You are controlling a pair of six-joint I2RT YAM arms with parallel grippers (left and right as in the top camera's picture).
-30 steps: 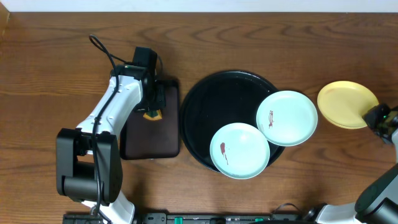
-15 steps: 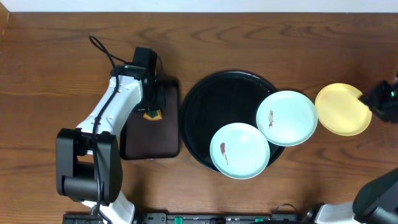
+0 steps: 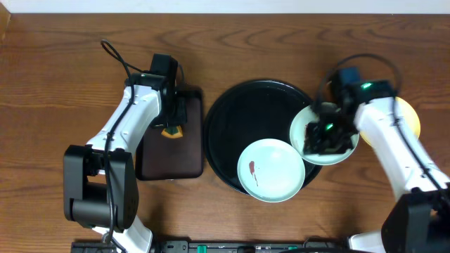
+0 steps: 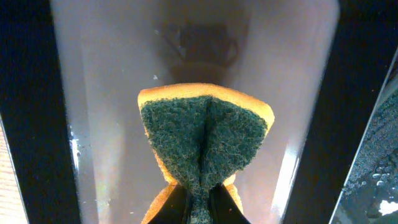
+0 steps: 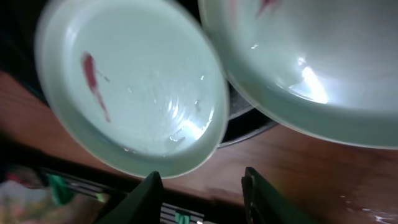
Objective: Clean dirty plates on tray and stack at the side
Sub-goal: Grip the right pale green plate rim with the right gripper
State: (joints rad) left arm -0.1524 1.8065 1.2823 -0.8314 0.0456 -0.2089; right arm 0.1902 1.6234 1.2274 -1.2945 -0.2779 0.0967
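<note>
The round black tray point(image 3: 235, 119) holds two mint-white plates. The front plate point(image 3: 271, 170) overhangs the tray's near rim and has a red-brown smear; it also shows in the right wrist view point(image 5: 134, 93). The right plate point(image 3: 306, 123) overhangs the tray's right rim point(image 5: 311, 62). My right gripper point(image 3: 325, 137) hovers over this plate, open and empty point(image 5: 202, 199). The pale yellow plate point(image 3: 412, 118) lies on the table further right, mostly hidden by my right arm. My left gripper point(image 3: 172, 118) is shut on a green-and-yellow sponge point(image 4: 202, 137) over the rectangular tray.
The smaller rectangular dark brown tray point(image 3: 158, 158) lies left of the round tray and looks wet point(image 4: 112, 124). A black cable point(image 3: 116, 56) loops behind the left arm. Bare wood table surrounds the trays.
My right arm has swung left from the yellow plate at the table's right side to above the right mint plate. The yellow plate stays on the table. The left arm has not moved.
</note>
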